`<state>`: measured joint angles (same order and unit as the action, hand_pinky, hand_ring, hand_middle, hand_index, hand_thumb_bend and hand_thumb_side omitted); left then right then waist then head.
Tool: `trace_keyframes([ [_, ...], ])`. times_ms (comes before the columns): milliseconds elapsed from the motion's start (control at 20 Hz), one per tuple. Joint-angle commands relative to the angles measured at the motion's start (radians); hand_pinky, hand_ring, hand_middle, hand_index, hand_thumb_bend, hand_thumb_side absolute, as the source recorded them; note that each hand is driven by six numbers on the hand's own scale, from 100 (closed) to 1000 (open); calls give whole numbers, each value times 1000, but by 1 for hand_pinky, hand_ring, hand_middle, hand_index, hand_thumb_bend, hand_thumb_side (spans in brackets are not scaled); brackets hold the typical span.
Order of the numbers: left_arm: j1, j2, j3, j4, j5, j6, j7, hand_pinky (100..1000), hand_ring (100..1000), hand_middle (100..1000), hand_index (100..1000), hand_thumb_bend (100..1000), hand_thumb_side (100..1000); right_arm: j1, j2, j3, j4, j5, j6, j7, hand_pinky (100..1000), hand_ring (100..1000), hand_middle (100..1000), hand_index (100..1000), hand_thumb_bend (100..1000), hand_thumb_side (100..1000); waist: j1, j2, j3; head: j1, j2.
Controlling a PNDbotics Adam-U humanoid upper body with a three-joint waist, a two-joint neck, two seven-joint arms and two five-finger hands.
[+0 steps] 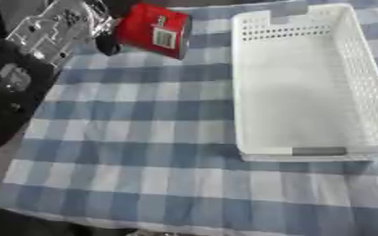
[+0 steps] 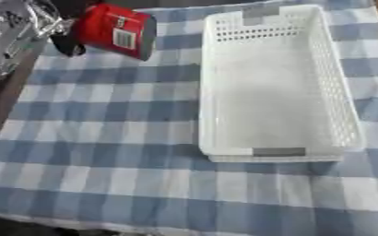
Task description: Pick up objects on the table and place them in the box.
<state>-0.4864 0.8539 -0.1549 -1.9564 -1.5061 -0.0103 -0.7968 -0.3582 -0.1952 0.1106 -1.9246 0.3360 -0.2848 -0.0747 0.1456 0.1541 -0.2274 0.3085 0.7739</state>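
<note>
Tablecloth of blue-and-white checked fabric covers nearly the whole work surface, its near edge falling away into dark shadow at the bottom of both views. On its right half stands the long white plastic basket with perforated walls, the box of the task, running lengthwise away from the camera with a small grey label on its near rim; nothing lies inside it. From the upper left corner the robot's left arm of black casing and silver metal joints reaches in across the table's edge, its dark forearm filling the left margin of the left eye view. At its end the left hand grips a red cylindrical can with a white printed label, which hangs tilted on its side above the far left of the cloth, well apart from the basket's far left corner and outside it. The hand's dark fingers show at the can's left end, curled against it, with the can's body extending to the right of them and its darker end face turned toward the basket. The can hangs well clear of the cloth. The right hand shows in neither view.
</note>
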Motion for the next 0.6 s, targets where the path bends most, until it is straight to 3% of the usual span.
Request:
trace_keyframes([
  [50, -51, 14, -9, -38, 14, -25, 9, 312, 403, 459, 599, 266, 211, -9, -13, -5, -10, 3, 3, -1, 606, 722, 648, 855, 100, 1000, -4, -21, -3, 7, -4],
  [600, -223, -72, -96, -44, 68, -111, 16, 341, 413, 465, 602, 258, 252, -17, -7, -7, -14, 1, 10, -18, 608, 726, 651, 849, 100, 1000, 5, -34, -27, 11, -4],
])
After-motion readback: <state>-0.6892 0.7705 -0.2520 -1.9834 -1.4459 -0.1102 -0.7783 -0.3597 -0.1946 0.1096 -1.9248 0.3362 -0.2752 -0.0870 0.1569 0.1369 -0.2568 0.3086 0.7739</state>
